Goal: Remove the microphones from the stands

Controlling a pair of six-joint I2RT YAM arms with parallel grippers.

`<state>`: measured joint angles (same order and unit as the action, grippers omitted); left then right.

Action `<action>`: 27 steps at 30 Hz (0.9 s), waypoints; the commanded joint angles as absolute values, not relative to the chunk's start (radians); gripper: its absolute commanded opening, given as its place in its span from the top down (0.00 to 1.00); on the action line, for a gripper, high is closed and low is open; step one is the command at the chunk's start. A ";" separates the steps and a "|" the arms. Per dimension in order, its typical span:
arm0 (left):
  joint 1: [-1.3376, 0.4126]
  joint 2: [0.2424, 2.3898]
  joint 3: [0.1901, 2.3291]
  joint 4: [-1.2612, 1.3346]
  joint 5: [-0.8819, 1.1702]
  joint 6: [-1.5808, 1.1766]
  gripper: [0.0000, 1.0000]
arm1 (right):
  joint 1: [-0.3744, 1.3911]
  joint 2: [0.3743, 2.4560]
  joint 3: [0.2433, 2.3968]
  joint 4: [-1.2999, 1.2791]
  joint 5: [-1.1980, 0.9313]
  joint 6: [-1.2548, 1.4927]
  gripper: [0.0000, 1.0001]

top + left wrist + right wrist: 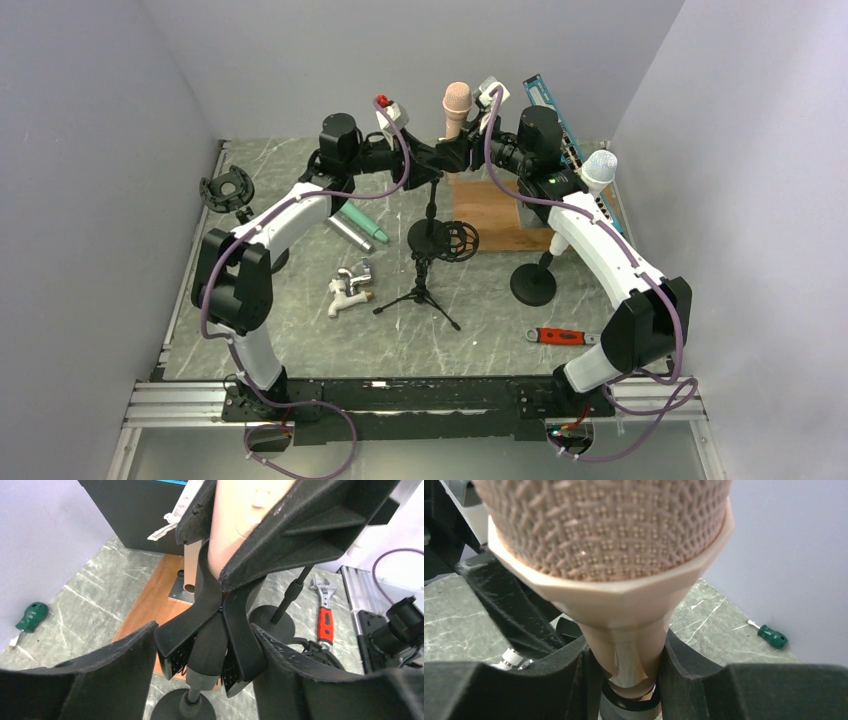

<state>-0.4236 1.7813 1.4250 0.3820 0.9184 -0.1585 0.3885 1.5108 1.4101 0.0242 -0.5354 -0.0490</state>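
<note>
**Right fingers clamped on the microphone, left fingers astride the clip**

The right gripper (626, 680) has its two black fingers (704, 685) pressed against opposite sides of the pink microphone (609, 530). They grip the handle just under the flared collar below the mesh head. That head fills the upper half of the right wrist view.

In the left wrist view, the left gripper (205, 665) comes in from the bottom of the frame. Its fingers (100, 680) stand apart, one on each side of the black clip (210, 630). They lie close against the clip's wings, but whether they press on them cannot be told.

The microphone's handle (235, 525) runs down from the top of that frame into the fork of the clip, so it is seated there and upright. From the top camera the microphone (457, 100) stands at upper centre, on top of the round-based stand behind the tripod. The two wrists meet around it from either side.

On the grey marbled table (300, 340) a wooden board (490, 215) lies just right of the stand. A white second microphone (598, 168) rises at the right. A red-handled wrench (560, 336) lies at lower right, well apart from the tripod. A white and chrome faucet (350, 285) lies to the left of the tripod's legs. A green-handled screwdriver (772, 636) lies against the wall at the right edge of the right wrist view.
</note>
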 commanded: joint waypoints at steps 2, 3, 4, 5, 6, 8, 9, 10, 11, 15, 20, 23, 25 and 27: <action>-0.433 1.793 1.474 0.375 0.925 -0.138 0.64 | 0.399 1.488 1.401 -0.009 -0.606 -0.002 1.00; -0.433 1.787 1.467 0.367 0.911 -0.136 0.82 | 0.399 1.488 1.402 -0.011 -0.605 -0.002 1.00; -0.433 1.776 1.453 0.366 0.897 -0.133 0.92 | 0.399 1.489 1.406 -0.013 -0.603 -0.002 1.00; -0.433 1.765 1.436 0.370 0.889 -0.132 1.00 | 0.398 1.488 1.410 -0.016 -0.599 -0.002 1.00; -0.433 1.753 1.417 0.374 0.878 -0.133 1.00 | 0.399 1.488 1.414 -0.021 -0.593 -0.002 1.00; -0.433 1.739 1.397 0.358 0.874 -0.127 1.00 | 0.400 1.487 1.425 -0.029 -0.575 -0.002 1.00; -0.434 1.735 1.394 0.338 0.868 -0.119 1.00 | 0.398 1.485 1.432 -0.035 -0.561 -0.002 1.00; -0.434 1.732 1.390 0.318 0.862 -0.106 1.00 | 0.399 1.481 1.442 -0.042 -0.543 -0.002 1.00; -0.434 1.726 1.386 0.299 0.855 -0.094 1.00 | 0.398 1.477 1.452 -0.046 -0.524 -0.002 1.00; -0.439 1.710 1.391 0.230 0.829 -0.057 1.00 | 0.398 1.476 1.545 -0.085 -0.469 -0.002 1.00; -0.450 1.725 1.426 0.189 0.841 -0.084 1.00 | 0.398 1.508 1.646 -0.069 -0.461 0.027 1.00; -0.469 1.724 1.457 0.113 0.801 -0.051 1.00 | 0.399 1.540 1.715 -0.055 -0.467 0.043 1.00; -0.475 1.715 1.457 0.093 0.784 -0.045 1.00 | 0.400 1.557 1.784 -0.082 -0.463 0.040 1.00; -0.475 1.708 1.452 0.084 0.769 -0.045 1.00 | 0.400 1.564 1.840 -0.099 -0.430 0.035 1.00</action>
<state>-0.4564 1.7374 1.4326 0.2104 0.7910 -0.0418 0.3946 1.5517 1.7130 -0.1280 -0.4549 0.0132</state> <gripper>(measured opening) 0.522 0.400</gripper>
